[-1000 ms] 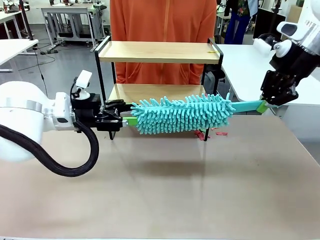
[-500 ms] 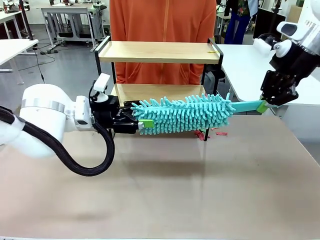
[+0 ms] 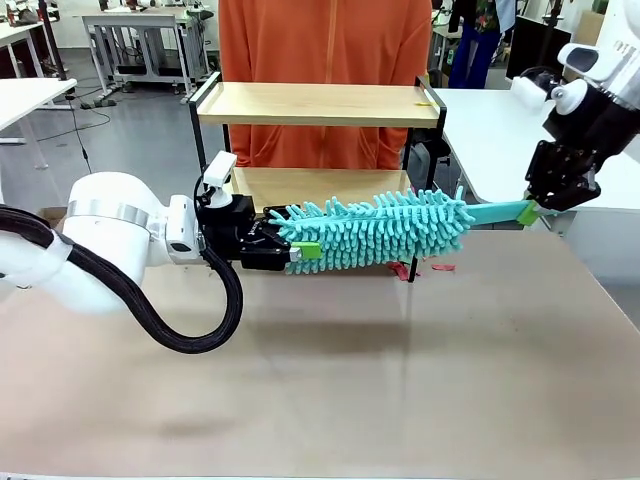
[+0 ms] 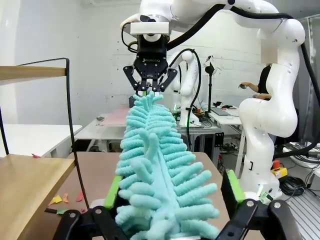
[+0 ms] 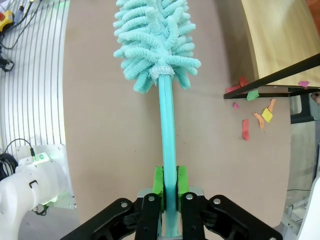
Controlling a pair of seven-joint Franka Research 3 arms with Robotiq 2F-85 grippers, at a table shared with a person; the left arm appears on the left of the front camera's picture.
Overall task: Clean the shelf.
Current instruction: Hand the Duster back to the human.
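Note:
The shelf (image 3: pixel 320 104) stands at the table's far side, two wooden boards in a black frame; its lower board (image 4: pixel 25 185) and a corner (image 5: pixel 280 45) show in the wrist views. A teal fluffy duster (image 3: pixel 380 228) hangs level in front of the lower board. My right gripper (image 3: pixel 530 210) is shut on the duster's flat handle (image 5: pixel 169 150), green pads pressed to it (image 5: pixel 170 187). My left gripper (image 3: pixel 295 250) straddles the far tip of the duster's head (image 4: pixel 155 165), one pad (image 4: pixel 114 192) against the fluff, the other (image 4: pixel 232 187) just off it.
Small red and yellow paper scraps (image 3: pixel 420 267) lie on the table by the shelf's right leg (image 5: pixel 252 120). A person in an orange top (image 3: pixel 325 40) stands behind the shelf. A white table (image 3: pixel 490 130) sits at the right. The tan tabletop (image 3: pixel 350 390) lies bare in front.
My left arm has slid right until its fingers reach over the tip of the duster's head. The right gripper and the duster have stayed put.

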